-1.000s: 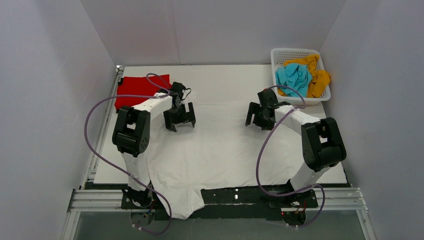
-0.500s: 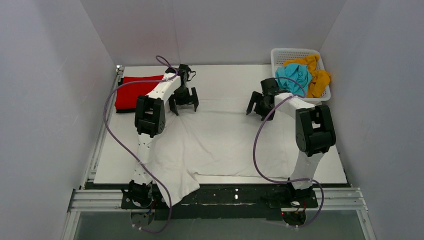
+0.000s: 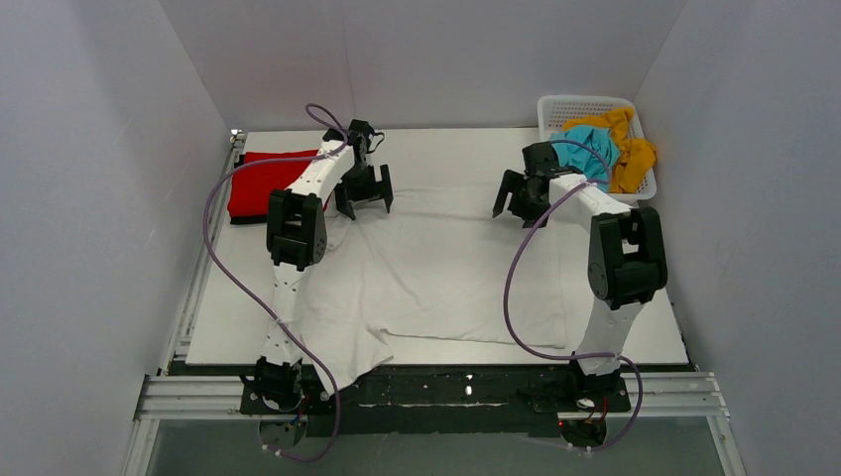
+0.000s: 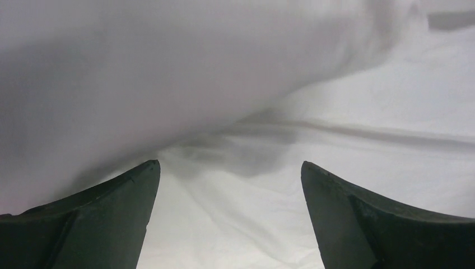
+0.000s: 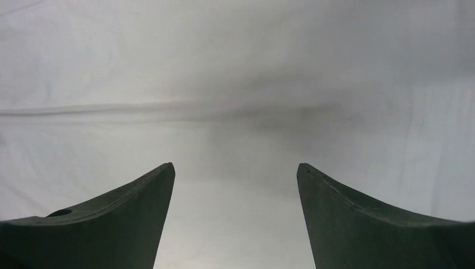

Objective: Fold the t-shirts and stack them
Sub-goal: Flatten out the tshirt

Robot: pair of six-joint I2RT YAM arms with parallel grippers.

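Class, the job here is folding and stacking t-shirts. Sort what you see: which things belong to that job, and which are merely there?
Belong to the job: white t-shirt, spread out; red t-shirt, folded; teal-blue t-shirt and mustard-orange t-shirt, both crumpled.

Merely there: white lattice basket holding those two; table.

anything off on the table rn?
Yes: the white t-shirt lies skewed, its near-left corner drooping off the table at the near edge, beside the left arm's base. Nothing else stands out.
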